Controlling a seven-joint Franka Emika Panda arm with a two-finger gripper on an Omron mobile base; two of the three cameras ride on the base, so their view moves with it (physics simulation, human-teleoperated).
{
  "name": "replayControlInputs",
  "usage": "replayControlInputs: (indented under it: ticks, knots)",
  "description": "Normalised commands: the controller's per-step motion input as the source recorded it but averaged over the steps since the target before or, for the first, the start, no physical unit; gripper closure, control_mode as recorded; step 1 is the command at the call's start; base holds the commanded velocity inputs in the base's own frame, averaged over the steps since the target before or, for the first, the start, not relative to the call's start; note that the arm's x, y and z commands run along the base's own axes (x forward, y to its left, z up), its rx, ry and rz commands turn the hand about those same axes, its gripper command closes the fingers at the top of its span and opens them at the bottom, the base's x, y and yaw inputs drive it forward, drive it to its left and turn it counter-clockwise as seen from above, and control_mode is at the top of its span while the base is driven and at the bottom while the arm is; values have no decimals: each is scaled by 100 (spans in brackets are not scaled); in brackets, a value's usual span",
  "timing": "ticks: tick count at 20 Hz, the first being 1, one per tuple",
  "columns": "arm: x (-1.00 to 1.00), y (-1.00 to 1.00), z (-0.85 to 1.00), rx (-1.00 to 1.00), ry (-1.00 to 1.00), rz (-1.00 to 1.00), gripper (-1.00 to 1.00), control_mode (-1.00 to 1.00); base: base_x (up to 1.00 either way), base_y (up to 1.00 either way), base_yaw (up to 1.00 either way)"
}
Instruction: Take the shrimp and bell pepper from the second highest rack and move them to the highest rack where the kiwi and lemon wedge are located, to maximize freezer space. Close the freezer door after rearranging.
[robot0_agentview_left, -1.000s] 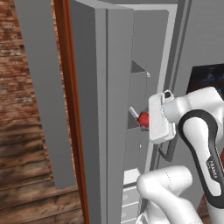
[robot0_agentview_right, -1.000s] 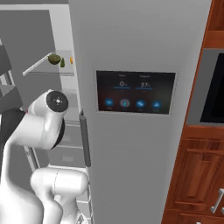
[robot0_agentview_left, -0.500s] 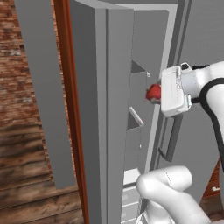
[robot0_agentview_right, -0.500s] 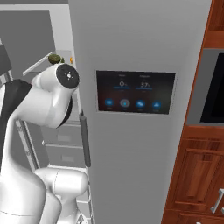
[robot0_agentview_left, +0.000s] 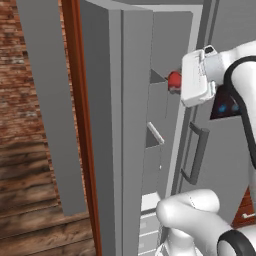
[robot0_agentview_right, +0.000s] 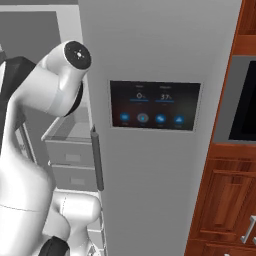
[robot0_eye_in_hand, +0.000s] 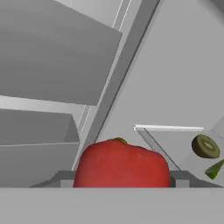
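A: Bell pepper (robot0_eye_in_hand: 122, 164) first: where is it?

B: Nearest the hand camera, at 6 o'clock of that view, red and blocky, wedged in the end effector (robot0_eye_in_hand: 121, 177), which is pinching it. From the left base camera it shows as a red knob (robot0_agentview_left: 174, 79) at the hand's 9 o'clock, up inside the freezer (robot0_agentview_left: 165, 125).

A: And the target?

B: Farther in, at 3 o'clock of the hand view: the highest rack (robot0_eye_in_hand: 168, 128), a thin pale shelf. The kiwi (robot0_eye_in_hand: 205, 146) and the lemon wedge (robot0_eye_in_hand: 214, 169) already lie on it.

A: So how to place it well?

B: I'd carry it over the shelf's edge and set it down beside the kiwi without knocking it. Low release, I think; a pepper could roll.
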Motion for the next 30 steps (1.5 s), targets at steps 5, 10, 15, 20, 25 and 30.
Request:
replayControlInputs:
  ticks: [5,10,15,20,25,30]
  knots:
    - [74,16,1,0,-6,0,100,-100,0,0,0]
    - [58,16,0,0,-2,-3,100,-100,0,0,0]
    - [42,28,-5,0,0,-5,100,-100,0,0,0]
    - [30,33,-12,-1,0,-7,100,-100,0,0,0]
    - [33,3,-15,0,0,-5,100,-100,0,0,0]
    - [10,0,-8,0,0,-2,100,-100,0,0,0]
